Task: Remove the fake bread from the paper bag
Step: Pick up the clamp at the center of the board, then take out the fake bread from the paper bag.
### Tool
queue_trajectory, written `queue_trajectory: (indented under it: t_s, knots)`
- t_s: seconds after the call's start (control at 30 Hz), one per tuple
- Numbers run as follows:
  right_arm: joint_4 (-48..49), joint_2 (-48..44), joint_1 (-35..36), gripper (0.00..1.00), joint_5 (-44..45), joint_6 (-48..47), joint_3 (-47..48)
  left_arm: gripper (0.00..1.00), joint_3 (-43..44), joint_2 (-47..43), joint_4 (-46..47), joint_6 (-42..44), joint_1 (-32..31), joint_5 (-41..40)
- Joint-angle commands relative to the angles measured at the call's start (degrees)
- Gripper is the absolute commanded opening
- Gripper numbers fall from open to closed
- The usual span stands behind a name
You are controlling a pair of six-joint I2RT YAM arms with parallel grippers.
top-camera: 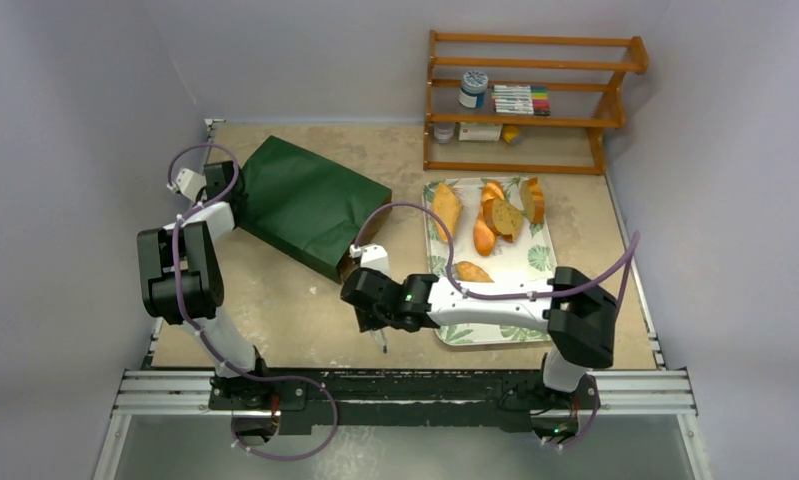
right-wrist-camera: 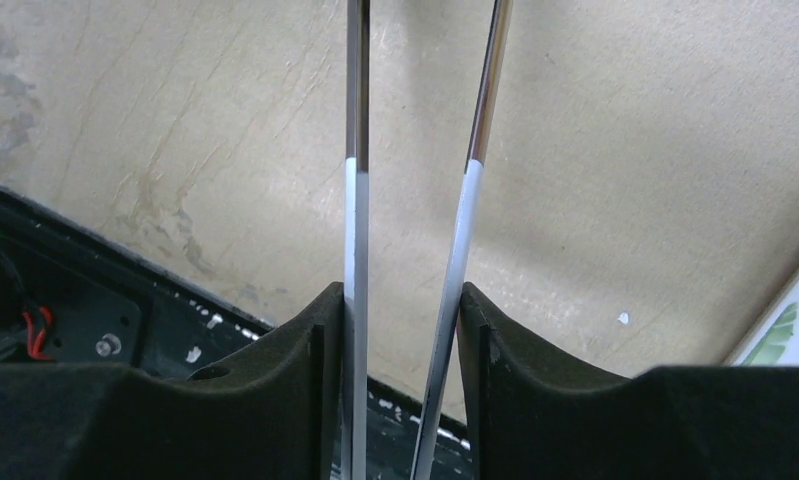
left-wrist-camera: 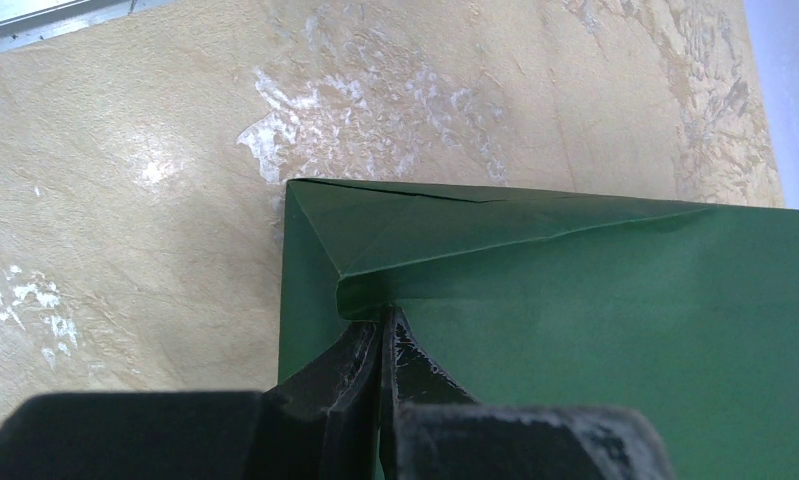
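1. The paper bag (top-camera: 310, 205) is dark green, matte and creased. It lies flat on its side on the tan, scuffed table (top-camera: 285, 320), and its mouth faces the right arm and shows a brown kraft lining.
2. The fake bread (top-camera: 446, 207) lies outside the bag, on the leaf-patterned tray (top-camera: 540, 262) to the bag's right. There are six pieces, golden-orange oval loaves and browner cut slices. Most sit close together at the tray's far end, and one lies alone nearer its middle. Whether any piece is inside the bag cannot be told.
3. Behind the tray stands a wooden rack (top-camera: 615, 115) holding a small jar (top-camera: 472, 88) and a row of markers (top-camera: 520, 98).
4. The left arm reaches away along the table's left side. The left gripper (left-wrist-camera: 383, 325) is clamped, its jaws pressed together on the folded bottom corner of the bag, at the end opposite the mouth.
5. The right arm is folded leftward across the near end of the tray, with its wrist just in front of the bag's mouth. The right gripper (right-wrist-camera: 400, 300) grasps tongs (right-wrist-camera: 358, 200), which have two slim shiny metal arms with white sleeves. One arm rests against each finger with a gap between them, and the tongs point over bare table toward the bag's mouth, apart from the bag.
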Motion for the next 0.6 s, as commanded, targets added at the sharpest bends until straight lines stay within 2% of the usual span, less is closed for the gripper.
queue_trajectory:
  t_s: [0.0, 0.57]
  knots:
    - [-2.64, 3.04, -0.82, 0.45, 4.10, -0.30, 4.76, 0.00, -0.82, -0.57, -0.57, 1.22, 0.58, -0.94]
    - [-2.19, 10.06, -4.64, 0.46, 11.27, -0.57, 10.13, 0.00, -1.89, 0.78, 0.68, 0.57, 0.85, -0.50]
